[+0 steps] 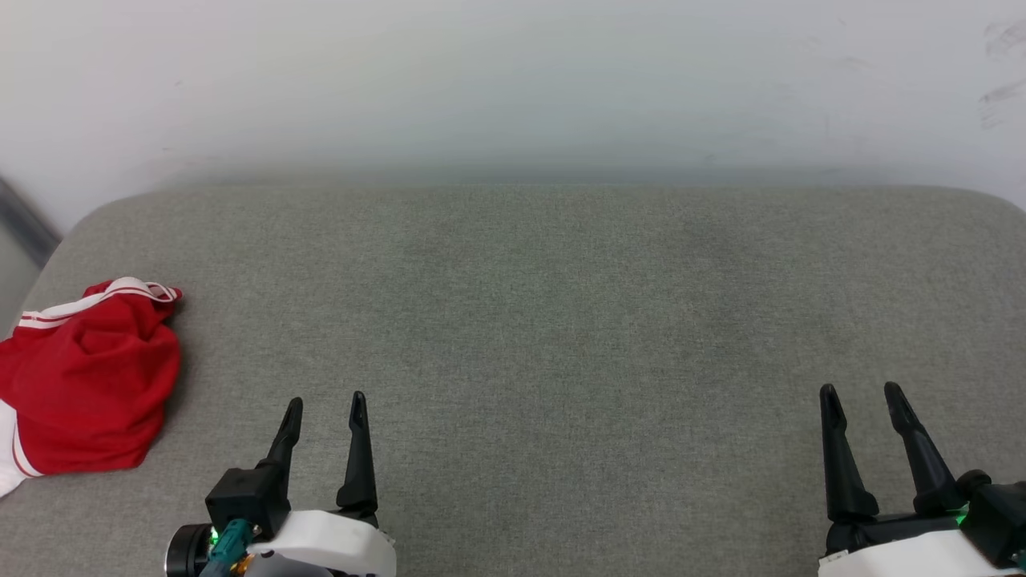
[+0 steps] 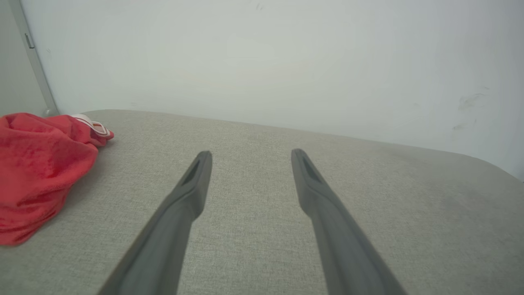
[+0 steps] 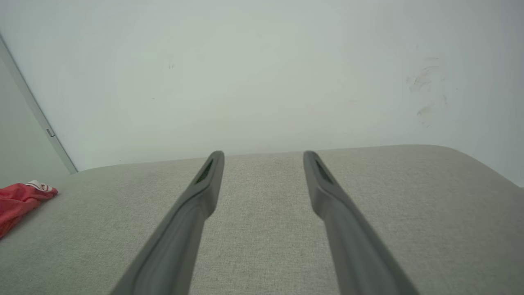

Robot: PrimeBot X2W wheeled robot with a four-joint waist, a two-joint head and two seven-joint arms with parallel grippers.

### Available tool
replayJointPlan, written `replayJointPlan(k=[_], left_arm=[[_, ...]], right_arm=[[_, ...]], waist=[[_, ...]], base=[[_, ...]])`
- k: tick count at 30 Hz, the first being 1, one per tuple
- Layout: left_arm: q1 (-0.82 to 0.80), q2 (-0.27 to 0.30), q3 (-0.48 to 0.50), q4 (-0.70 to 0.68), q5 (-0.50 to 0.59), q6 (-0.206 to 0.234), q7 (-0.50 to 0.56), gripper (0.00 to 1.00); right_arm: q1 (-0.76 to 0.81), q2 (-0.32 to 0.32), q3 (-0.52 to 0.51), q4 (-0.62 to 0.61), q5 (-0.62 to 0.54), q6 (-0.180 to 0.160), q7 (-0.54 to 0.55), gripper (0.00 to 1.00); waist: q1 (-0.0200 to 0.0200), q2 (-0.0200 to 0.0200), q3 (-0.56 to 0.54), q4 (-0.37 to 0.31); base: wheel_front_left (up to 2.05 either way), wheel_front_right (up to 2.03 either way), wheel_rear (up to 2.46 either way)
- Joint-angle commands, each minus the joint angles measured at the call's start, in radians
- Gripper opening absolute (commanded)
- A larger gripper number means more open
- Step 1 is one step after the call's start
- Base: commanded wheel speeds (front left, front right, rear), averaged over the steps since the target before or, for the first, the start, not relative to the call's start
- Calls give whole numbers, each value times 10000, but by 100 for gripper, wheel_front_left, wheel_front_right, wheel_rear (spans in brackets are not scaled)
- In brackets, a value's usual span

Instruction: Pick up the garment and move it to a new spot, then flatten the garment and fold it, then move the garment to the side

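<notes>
In head view the garment [image 1: 88,377] lies as a crumpled red heap at the left edge of the grey cushion [image 1: 561,320], w/ its striped trim [image 1: 96,300] on the far side of the heap. The left gripper [image 1: 327,398] is near it, the right gripper [image 1: 861,388] is well apart from it. Both have fingers apart and hold nothing. In left wrist view the garment [image 2: 37,172] sits left of the open fingers, not touching them, and its folds look thick and loose. It is probably light, soft and limp, so it will sag and drag when lifted. A pinch on a raised fold at the top of the heap, or on the trim, seems the best hold. In right wrist view the garment [image 3: 18,203] is small at the far left, and the right gripper [image 3: 264,153] points at bare cushion and the wall [image 3: 262,73].
</notes>
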Motion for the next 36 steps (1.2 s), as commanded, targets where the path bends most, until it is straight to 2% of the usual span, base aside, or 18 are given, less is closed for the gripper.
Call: replayJointPlan(k=[1, 11, 19, 36], left_arm=[[85, -4, 11, -95, 216, -68, -73, 100], [203, -38, 178, -96, 641, -170, -263, 100], [287, -40, 91, -79, 1024, -72, -441, 100], [287, -42, 147, 102, 674, -118, -425, 100]], right_arm=[[95, 21, -31, -100, -109, -3, -118, 100], [236, 24, -20, -99, -224, -3, -300, 100], [397, 27, 9, -63, -441, -3, -464, 100], [429, 27, 16, 171, 84, -3, -454, 100]], waist=[[0, 0, 4, 2], [0, 0, 30, 17], [0, 0, 20, 41], [0, 0, 19, 20]], base=[[0, 0, 0], [0, 0, 0], [0, 0, 0], [0, 0, 0]])
